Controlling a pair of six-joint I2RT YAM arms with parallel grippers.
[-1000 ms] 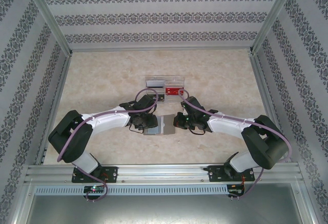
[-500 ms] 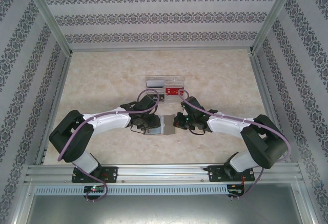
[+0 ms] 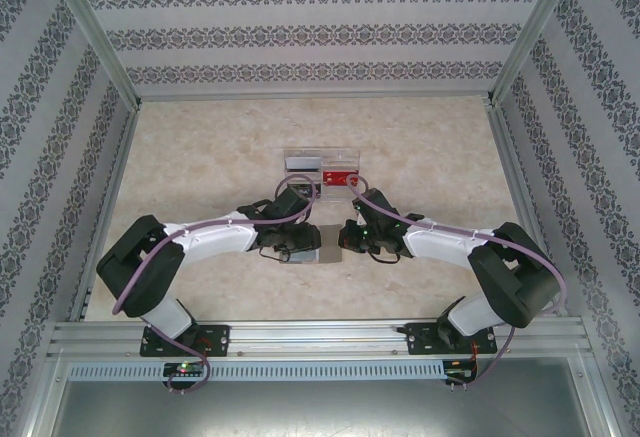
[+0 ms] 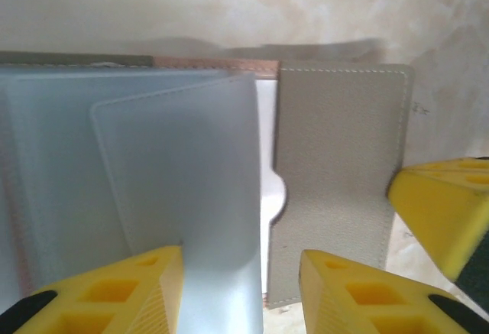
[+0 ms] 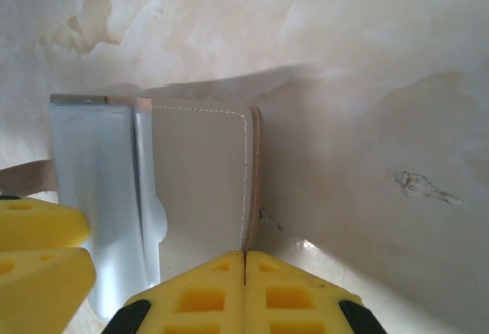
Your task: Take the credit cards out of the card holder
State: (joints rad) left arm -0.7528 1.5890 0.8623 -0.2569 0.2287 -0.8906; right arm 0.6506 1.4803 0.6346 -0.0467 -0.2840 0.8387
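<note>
Shows a marbled beige table (image 3: 200,167) from above, with two robot arms reaching inward to meet over a small grey card holder (image 3: 322,241) near the table's middle. Lies opened flat like a book, with pale blue-grey translucent pockets on the left half and a stitched grey flap on the right.

Places the left gripper (image 4: 243,296) over the near edge of the pocket side, yellow fingers standing apart and clamping nothing, with one pocket leaf running down into the gap. Places the right gripper (image 5: 244,277) at the right edge of the grey flap, fingers closed tight together with nothing between them. Seems to pin the flap down, but cannot confirm contact.

Reveals a white sliver beside the flap's thumb notch, probably the edge of one of the credit cards (image 4: 265,143). Further back, well apart from the holder, shows a clear box (image 3: 320,152) with a red card (image 3: 342,177) in its right compartment.

Looks light, thin and floppy at the hinge, so likely to slide or fold shut unless held down. Expect stiff, smooth, slippery cards sitting snug in soft sleeves. Best to pinch a card by the exposed edge at the notch, flat faces between the pads, and draw straight out along the pocket while pinning the other half.
</note>
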